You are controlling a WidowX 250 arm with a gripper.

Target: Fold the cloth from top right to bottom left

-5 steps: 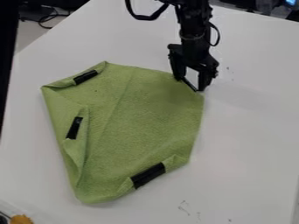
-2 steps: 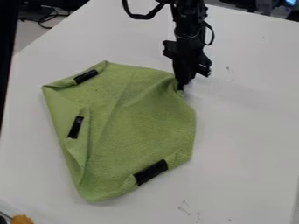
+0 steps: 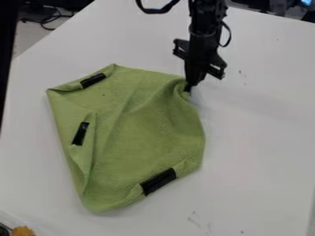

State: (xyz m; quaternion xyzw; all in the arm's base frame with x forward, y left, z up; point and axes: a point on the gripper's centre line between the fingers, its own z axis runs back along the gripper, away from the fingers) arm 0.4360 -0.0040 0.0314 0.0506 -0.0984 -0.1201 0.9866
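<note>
Before you, a white tabletop point(image 3: 265, 138) with small dark scuffs point(image 3: 194, 220), to your upper left a greyish floor point(image 3: 27, 38), dark cables point(image 3: 42, 21) above it, a blue glow point(image 3: 306, 2) at top right

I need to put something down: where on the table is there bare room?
The widest patch of table lies right of the cloth, bare but for small dark marks. There is also room above the cloth, left of the arm. It is crowded at the cloth's top right, where the gripper pinches it.
</note>
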